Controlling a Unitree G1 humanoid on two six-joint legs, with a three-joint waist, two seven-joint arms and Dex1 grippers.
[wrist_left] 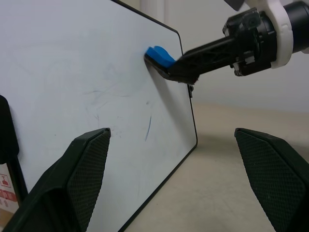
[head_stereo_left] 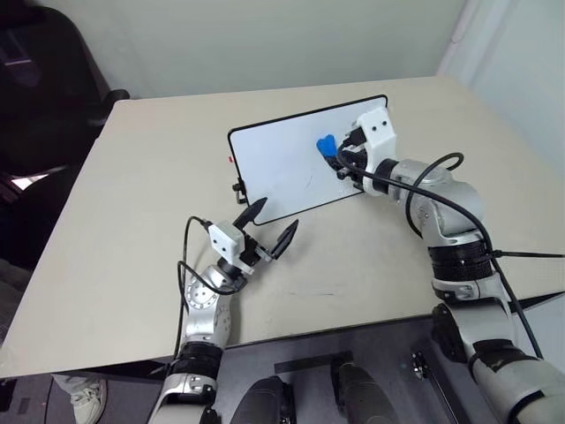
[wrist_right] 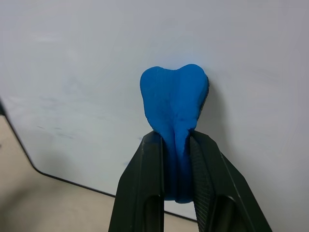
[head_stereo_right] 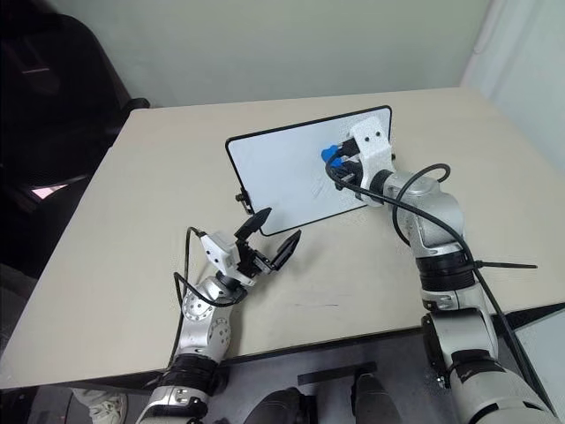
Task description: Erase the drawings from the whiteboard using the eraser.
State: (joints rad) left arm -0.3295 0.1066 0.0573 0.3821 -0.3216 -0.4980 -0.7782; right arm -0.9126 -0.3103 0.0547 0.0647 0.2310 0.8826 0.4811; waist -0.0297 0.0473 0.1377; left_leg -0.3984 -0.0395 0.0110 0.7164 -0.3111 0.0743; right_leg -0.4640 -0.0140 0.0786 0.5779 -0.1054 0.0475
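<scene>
The whiteboard (head_stereo_left: 274, 163) stands propped upright on the tan table, its face toward me. My right gripper (head_stereo_left: 333, 155) is shut on the blue eraser (head_stereo_left: 325, 144), which presses against the board's upper right area (wrist_right: 175, 96). Below the eraser, the drawings (wrist_left: 147, 128) show as a short thin blue stroke with faint smeared scribble (wrist_left: 104, 94) beside it. My left gripper (head_stereo_left: 275, 221) hovers open and empty just in front of the board's lower edge, pointing up at it. In the left wrist view its two fingers (wrist_left: 87, 169) frame the board and the eraser (wrist_left: 159, 54).
The table (head_stereo_left: 132, 230) stretches wide to the left and in front of the board. A black chair (head_stereo_left: 35, 97) stands off the table's far left corner. The board's small black foot (head_stereo_left: 239, 187) sits at its lower left. The table's front edge is close below my arms.
</scene>
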